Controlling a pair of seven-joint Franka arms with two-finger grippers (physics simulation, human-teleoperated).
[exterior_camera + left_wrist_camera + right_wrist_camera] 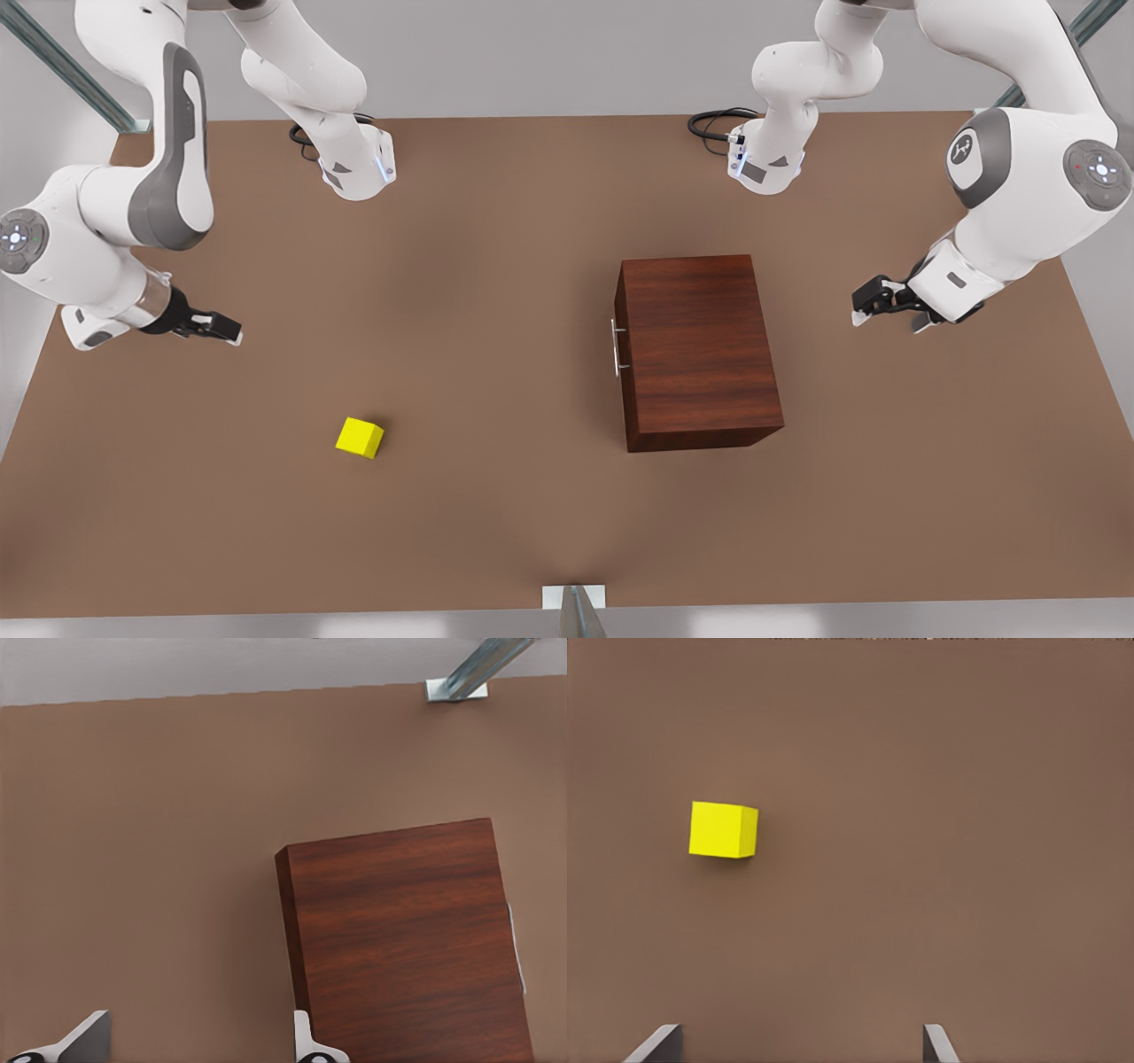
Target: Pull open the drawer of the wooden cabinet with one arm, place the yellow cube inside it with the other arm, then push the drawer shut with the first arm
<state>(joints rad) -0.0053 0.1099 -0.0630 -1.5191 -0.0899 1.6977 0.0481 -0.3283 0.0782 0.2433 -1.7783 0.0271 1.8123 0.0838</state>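
- Brown tabletop (496, 292) under plain grey walls carries everything; both arms reach in from the far edge.
- At about 3 o'clock of centre in the front view sits the cabinet (695, 350), its drawer closed, with the silver handle (615, 347) on the side facing 9 o'clock.
- At about 8 o'clock lies the cube (360, 437), alone, well apart from the cabinet.
- My left gripper (873, 306) hovers beyond the cabinet's back side, fingers (84, 1038) spread, holding nothing.
- My right gripper (217, 328) hangs near the cube, fingers (660, 1043) apart and empty.
- I judge nothing has begun: next, the left gripper must round the cabinet and close on the handle.
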